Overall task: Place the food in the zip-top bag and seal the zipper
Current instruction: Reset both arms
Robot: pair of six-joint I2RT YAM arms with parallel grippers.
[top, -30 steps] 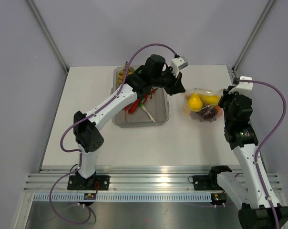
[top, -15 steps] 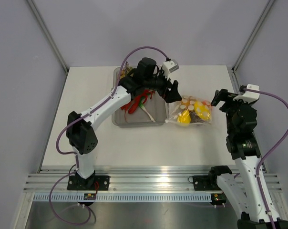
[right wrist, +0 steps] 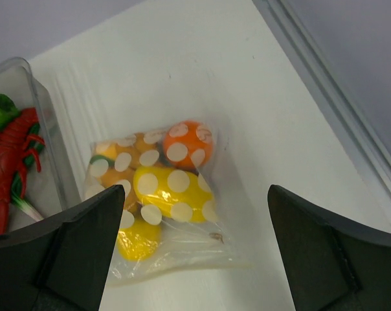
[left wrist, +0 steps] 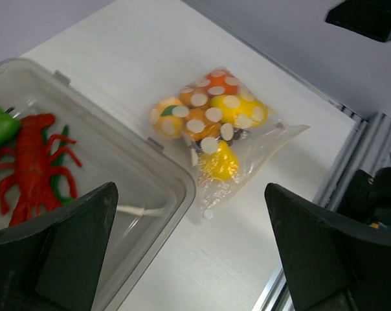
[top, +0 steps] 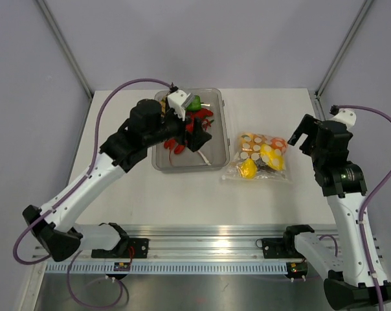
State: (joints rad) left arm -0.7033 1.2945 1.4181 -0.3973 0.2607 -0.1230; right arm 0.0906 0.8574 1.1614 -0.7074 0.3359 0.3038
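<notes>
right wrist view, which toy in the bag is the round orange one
The orange at the top right of the zip-top bag; the lemon just below it is yellow and longer.

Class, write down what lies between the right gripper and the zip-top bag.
Nothing lies there. In the top external view, only a short stretch of bare white table separates the right gripper from the zip-top bag.
</notes>
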